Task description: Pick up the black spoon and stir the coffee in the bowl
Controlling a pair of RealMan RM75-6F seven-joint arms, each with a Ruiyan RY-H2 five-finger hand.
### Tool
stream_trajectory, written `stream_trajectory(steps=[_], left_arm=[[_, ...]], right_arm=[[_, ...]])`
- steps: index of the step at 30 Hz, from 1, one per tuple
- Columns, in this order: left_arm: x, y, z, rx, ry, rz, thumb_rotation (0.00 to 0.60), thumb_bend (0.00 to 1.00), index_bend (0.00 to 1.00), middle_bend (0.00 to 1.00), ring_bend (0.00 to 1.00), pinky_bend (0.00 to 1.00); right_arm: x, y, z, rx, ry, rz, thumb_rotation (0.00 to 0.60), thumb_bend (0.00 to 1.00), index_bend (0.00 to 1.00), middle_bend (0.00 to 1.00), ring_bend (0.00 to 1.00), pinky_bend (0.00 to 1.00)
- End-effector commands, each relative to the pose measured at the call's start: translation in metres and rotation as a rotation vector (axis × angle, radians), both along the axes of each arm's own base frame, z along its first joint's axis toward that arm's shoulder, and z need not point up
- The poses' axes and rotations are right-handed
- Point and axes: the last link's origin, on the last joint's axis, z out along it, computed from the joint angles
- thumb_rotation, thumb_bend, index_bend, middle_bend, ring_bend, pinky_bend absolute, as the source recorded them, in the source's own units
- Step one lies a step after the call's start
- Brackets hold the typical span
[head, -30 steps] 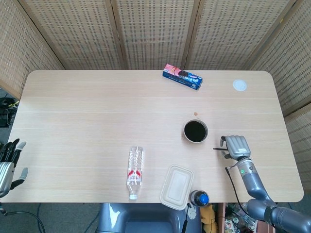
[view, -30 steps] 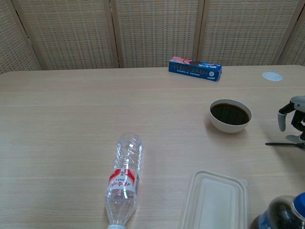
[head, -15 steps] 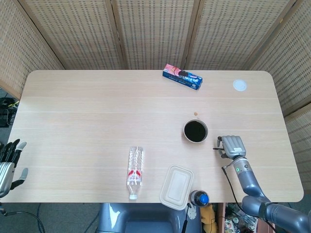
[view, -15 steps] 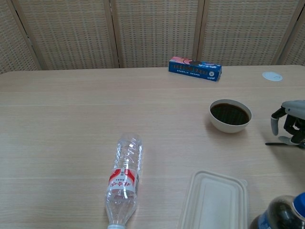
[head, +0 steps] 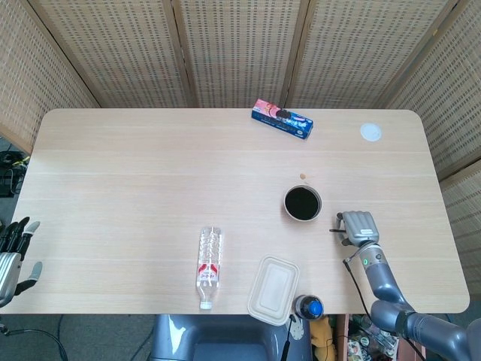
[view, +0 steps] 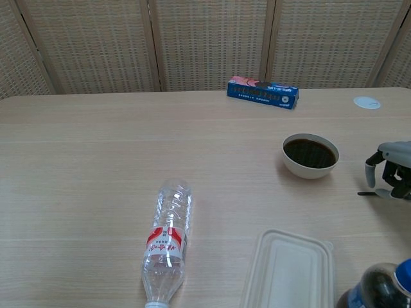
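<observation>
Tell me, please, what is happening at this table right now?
The robot's right hand is down over the black spoon, which lies on the table just right of the bowl of coffee. Whether it grips the spoon yet is unclear. The left hand waits, fingers spread, off the table's left edge.

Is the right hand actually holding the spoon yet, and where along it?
Cannot tell. The right hand is down over the black spoon, fingers curled around it; only one end sticks out toward the bowl. The left hand holds nothing.
</observation>
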Motion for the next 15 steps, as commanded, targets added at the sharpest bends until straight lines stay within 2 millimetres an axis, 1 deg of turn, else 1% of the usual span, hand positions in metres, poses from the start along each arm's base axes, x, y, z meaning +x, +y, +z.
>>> stream_trajectory(steps=[1,6,15], left_arm=[[0.0002,0.0003,0.0000,0.000,-0.001,-0.001,0.600,0.45,0.00,0.00,0.00,0.00],[-0.0002,0.0000,0.0003,-0.001,-0.001,0.000,0.600,0.45,0.00,0.00,0.00,0.00],[-0.0012,-0.0003,-0.0002,-0.005,-0.002,0.005,0.600,0.45,0.00,0.00,0.00,0.00]], right_arm=[[-0.0012,0.0000,-0.0008,-0.002,0.003,-0.005,0.600,0.55,0.53,0.94,0.99,1.00],[-0.0027,-0.0015,-0.0012,-0.008,0.006,-0.010,0.600,0.48,0.53,0.94,0.99,1.00],[-0.0058,-0.0027,-0.0022,-0.012,0.029,-0.008,0.600,0.45,0.53,0.94,0.99,1.00]])
